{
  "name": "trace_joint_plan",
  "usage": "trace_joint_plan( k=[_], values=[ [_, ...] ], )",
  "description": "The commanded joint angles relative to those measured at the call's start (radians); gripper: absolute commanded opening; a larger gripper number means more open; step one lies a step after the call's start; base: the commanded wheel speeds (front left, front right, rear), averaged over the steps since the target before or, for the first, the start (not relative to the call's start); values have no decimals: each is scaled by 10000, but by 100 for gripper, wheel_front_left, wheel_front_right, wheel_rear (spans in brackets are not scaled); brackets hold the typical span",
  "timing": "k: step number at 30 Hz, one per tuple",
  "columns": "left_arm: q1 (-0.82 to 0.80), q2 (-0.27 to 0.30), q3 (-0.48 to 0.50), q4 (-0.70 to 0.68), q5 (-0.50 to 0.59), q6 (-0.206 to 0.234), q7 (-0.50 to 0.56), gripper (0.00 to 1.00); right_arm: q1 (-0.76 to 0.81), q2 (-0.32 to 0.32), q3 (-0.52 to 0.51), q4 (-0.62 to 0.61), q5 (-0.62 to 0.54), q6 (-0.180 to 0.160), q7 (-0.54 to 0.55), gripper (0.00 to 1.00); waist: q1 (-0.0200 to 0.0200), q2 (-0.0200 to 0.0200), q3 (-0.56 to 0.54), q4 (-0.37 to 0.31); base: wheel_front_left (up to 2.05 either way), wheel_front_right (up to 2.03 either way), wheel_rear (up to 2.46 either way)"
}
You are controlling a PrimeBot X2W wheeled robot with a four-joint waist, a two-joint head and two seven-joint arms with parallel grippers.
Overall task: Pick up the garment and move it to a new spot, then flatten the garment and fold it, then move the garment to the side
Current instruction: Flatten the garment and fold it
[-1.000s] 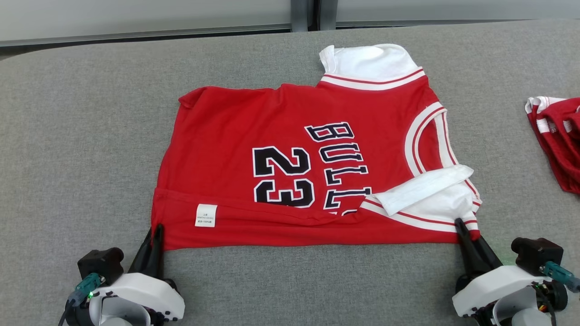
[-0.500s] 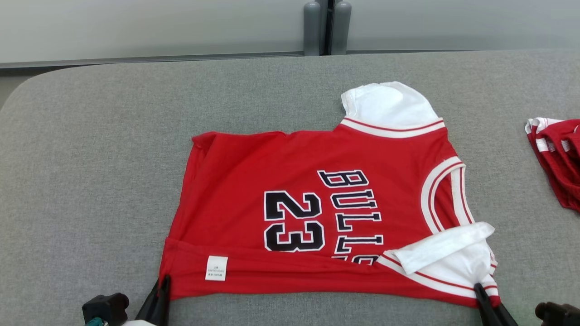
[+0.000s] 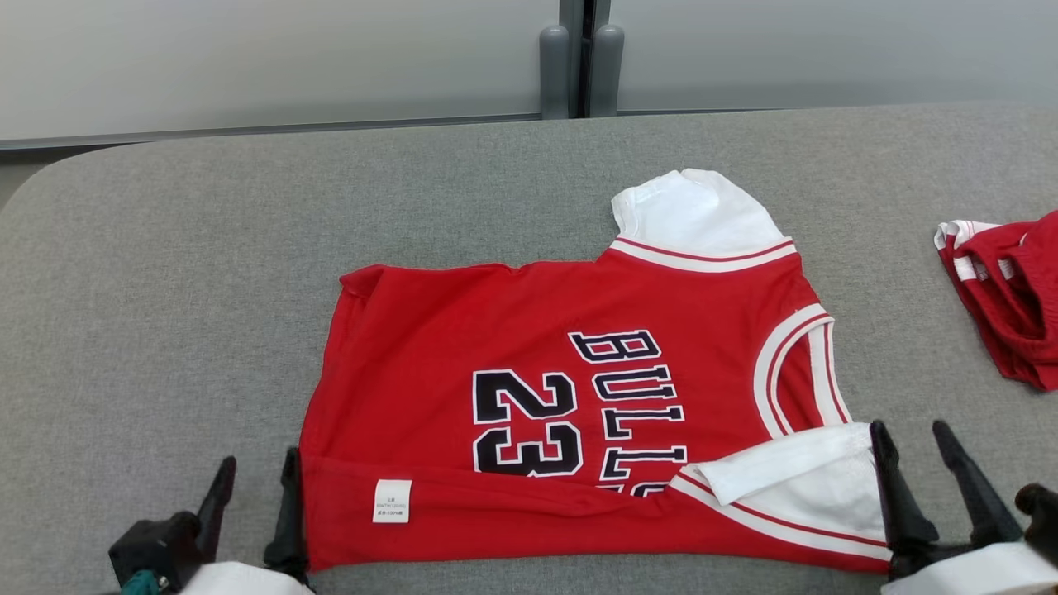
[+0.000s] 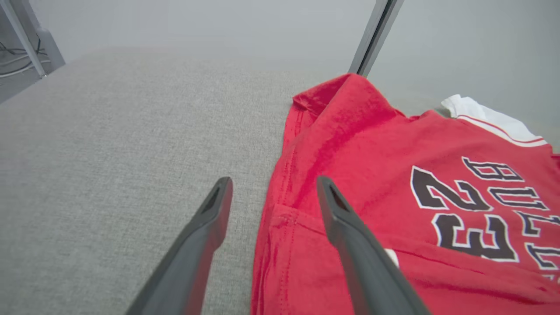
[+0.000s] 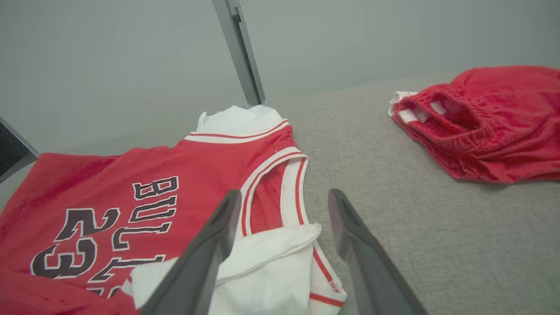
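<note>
The garment (image 3: 537, 347) is a red basketball jersey with white sleeves and black "BULLS 23" lettering, lying flat on the grey table with its near strip folded over. My left gripper (image 3: 256, 467) stands open at the jersey's near left corner, one finger beside the hem. In the left wrist view the garment (image 4: 372, 175) lies under the right finger of the left gripper (image 4: 273, 186). My right gripper (image 3: 909, 438) stands open at the near right corner by the white sleeve. In the right wrist view the right gripper (image 5: 284, 199) straddles the edge of the garment (image 5: 175, 175).
A second red garment with white trim (image 3: 1004, 293) lies bunched at the table's right edge, also the red bundle (image 5: 481, 122) in the right wrist view. The grey padded table (image 3: 165, 289) spreads wide to the left. Grey wall panels and a post (image 3: 579, 58) stand behind.
Both grippers have opened and let go of the jersey's near corners. The head view has shifted, so the jersey shows lower in the picture than a second ago.
</note>
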Motion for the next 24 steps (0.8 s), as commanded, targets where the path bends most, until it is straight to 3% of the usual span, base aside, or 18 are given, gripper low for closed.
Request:
trace_joint_plan(
  k=[1, 7, 15, 24],
  values=[
    [-309, 110, 87, -294, 257, 175, -274, 100, -244, -130, -41, -441, -211, -1, -140, 100, 0, 0, -13, -35, 0, 0, 0],
    [-803, 263, 122, -629, 757, 351, -827, 100, -734, -322, -7, -1543, -672, -1, 132, 100, 0, 0, -71, -141, 0, 0, 0],
    [-1057, 371, -118, -694, 1041, 465, -698, 100, -962, -300, 96, -2112, -845, -1, 583, 100, 0, 0, -51, -149, 0, 0, 0],
    [-2242, 399, -310, -123, 766, 21, -381, 100, -1088, -113, 86, -2223, -705, -2, 655, 100, 0, 0, 433, -121, 0, 0, 0]
  ],
)
